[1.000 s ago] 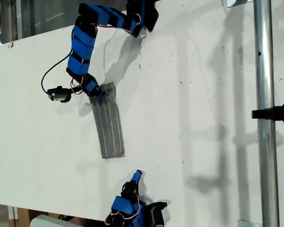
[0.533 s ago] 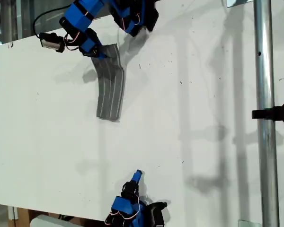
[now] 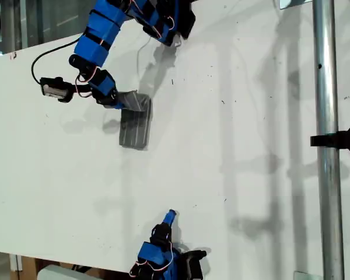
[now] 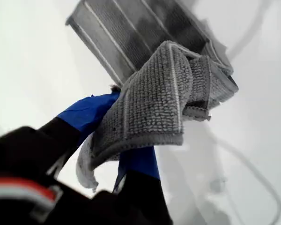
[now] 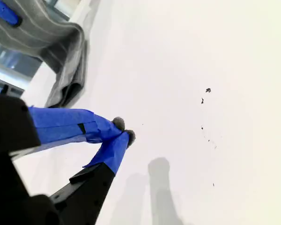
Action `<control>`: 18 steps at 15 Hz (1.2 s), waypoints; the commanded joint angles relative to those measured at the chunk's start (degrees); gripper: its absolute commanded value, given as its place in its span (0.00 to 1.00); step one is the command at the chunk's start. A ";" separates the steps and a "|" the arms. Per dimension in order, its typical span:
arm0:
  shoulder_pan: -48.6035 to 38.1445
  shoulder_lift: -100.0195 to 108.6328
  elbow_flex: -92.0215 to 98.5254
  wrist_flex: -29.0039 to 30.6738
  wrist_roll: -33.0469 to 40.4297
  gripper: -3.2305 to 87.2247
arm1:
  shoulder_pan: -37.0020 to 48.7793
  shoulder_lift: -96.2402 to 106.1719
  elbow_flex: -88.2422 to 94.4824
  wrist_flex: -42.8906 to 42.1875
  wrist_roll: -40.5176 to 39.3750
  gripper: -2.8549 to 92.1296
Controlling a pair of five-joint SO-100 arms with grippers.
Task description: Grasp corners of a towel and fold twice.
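The towel [image 3: 134, 123] lies on the white table [image 3: 233, 175], in the upper part of the exterior view's left half. It is doubled over on itself: a lower layer rests flat on the table, and an upper flap [image 4: 154, 103] is raised above it and curls back over it. The cloth is grey with thin white parallel stripes. Which of the corners is pinched cannot be told; the grip sits at the bunched end of the raised flap.

My first gripper [image 3: 118, 102] is clamped onto that raised end. In the first wrist view, the blue-taped fingers [image 4: 91, 112] press together with the fabric between them, and the cloth drapes over and past the tips. The blue arm behind it reaches down from the top edge of the exterior view, with a black cable [image 3: 49, 55] looping to a small camera unit [image 3: 53, 89] beside it.

My second gripper [image 3: 169, 217] is near the bottom edge of the exterior view, well apart from the towel. Its blue fingertips [image 5: 113, 140] meet at the tips with nothing held between them; the fingers' own grey ends show there. It hovers over bare table.

A metal pole [image 3: 326, 140] stands upright on the exterior view's right.
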 commanded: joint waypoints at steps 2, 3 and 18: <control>0.62 0.26 0.35 -0.35 -0.35 0.00 | -0.88 -8.70 -6.06 -7.65 -0.79 0.03; 0.62 0.26 0.35 -0.35 -0.35 0.00 | -1.14 -11.43 -6.59 -9.84 -0.79 0.03; 0.53 0.26 0.35 2.90 -5.10 0.00 | 1.85 39.55 35.24 -0.44 10.55 0.03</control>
